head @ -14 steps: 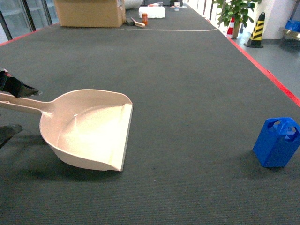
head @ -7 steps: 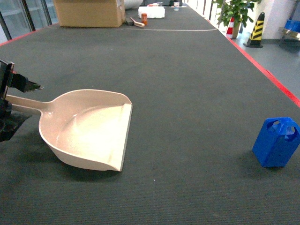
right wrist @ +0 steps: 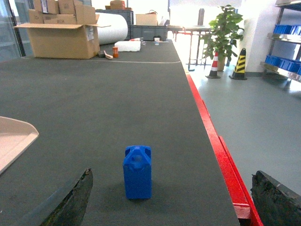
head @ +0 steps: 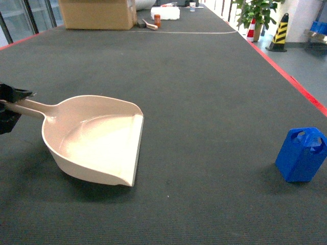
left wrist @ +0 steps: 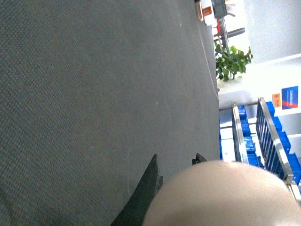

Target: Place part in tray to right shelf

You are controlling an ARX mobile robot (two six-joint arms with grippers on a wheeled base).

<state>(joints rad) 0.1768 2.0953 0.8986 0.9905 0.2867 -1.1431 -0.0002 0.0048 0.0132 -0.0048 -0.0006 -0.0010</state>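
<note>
So the blue part (head: 302, 154) is just standing upright on the dark table mat (head: 204, 92) way over on the right side of the head view, close to the red table edge (head: 306, 94), nothing touching it. The right wrist cam sees it dead ahead, with the right gripper (right wrist: 171, 200) spread wide: one dark finger (right wrist: 70, 197) at the lower left and the other at the lower right of that view, the part sitting well in front of and between them, not held. The beige tray (head: 94, 140) is on the left half of the mat, flat lip pointing toward the part, well apart from it. Its handle (head: 28, 107) runs off to the left edge, where the left gripper (head: 9, 109) is clamped around the end of it, dark fingers above and below the handle. Left wrist cam is mostly filled by the dark mat, with a blurry beige curve of the tray at the lower right, one black finger (left wrist: 143, 193) beside it, and a steel rack with blue bins (left wrist: 263, 136) in the background. Cardboard box (head: 97, 13) and a potted plant (head: 255, 13) at the far end
</note>
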